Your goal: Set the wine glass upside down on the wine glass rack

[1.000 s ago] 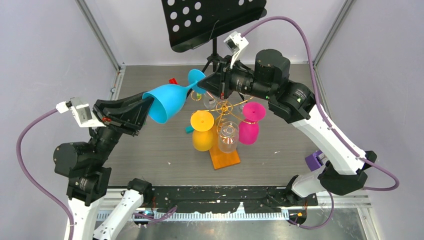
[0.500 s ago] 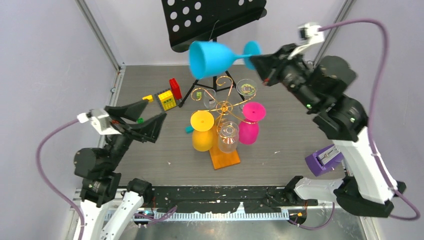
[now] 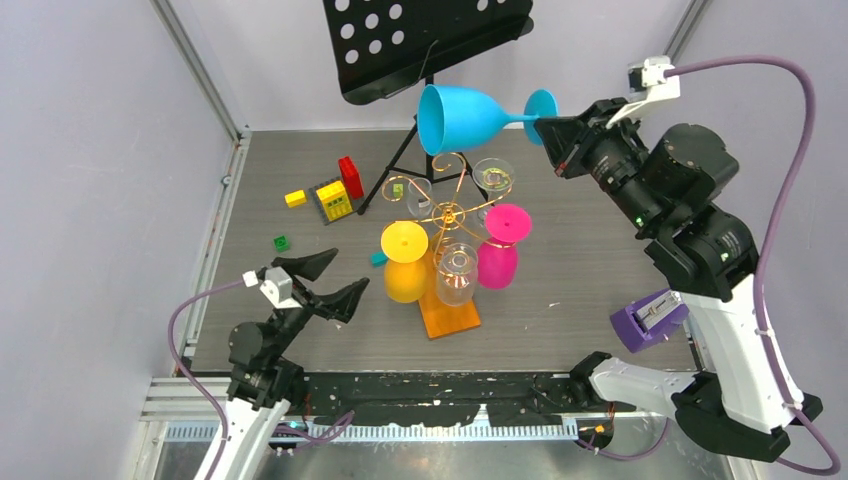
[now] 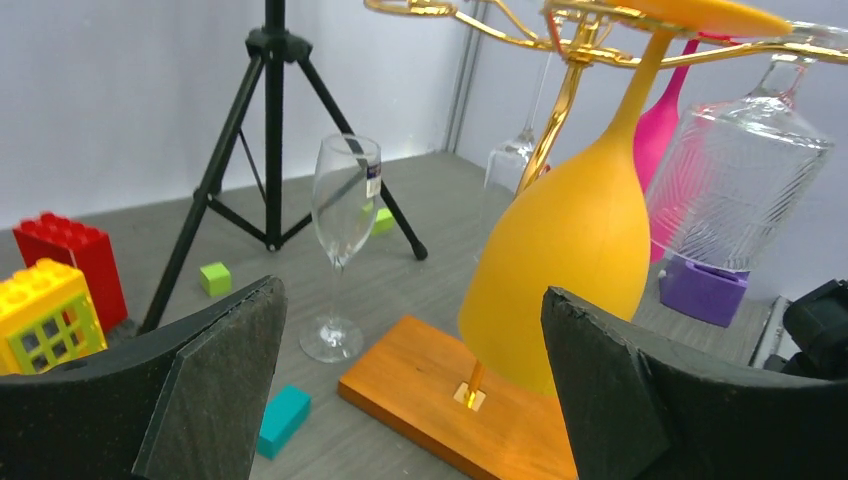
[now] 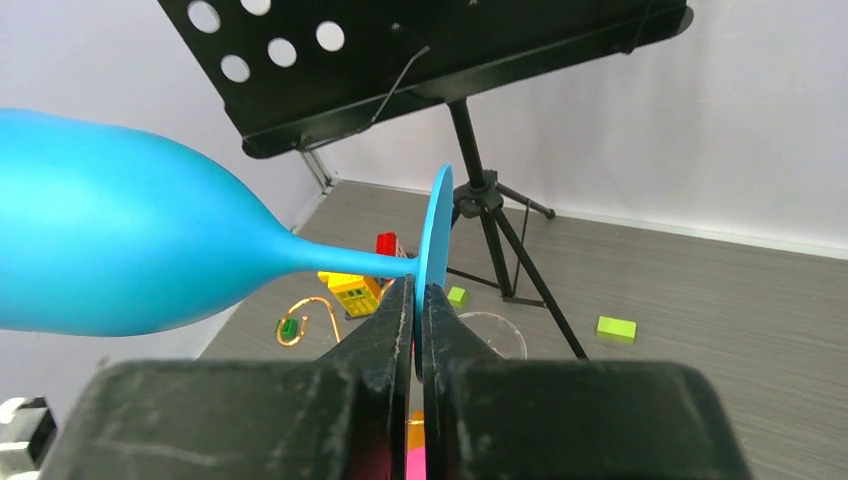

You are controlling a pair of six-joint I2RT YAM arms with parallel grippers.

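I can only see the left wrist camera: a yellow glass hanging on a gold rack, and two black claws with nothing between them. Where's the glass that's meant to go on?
Observer: The blue glass is up in the air on the far side of the rack, lying sideways.
Operator: What's holding it?
Observer: The right gripper, shut on the rim of its foot.
Operator: And that black tripod I see?
Observer: It carries a black music stand with round holes, just beyond the glass.
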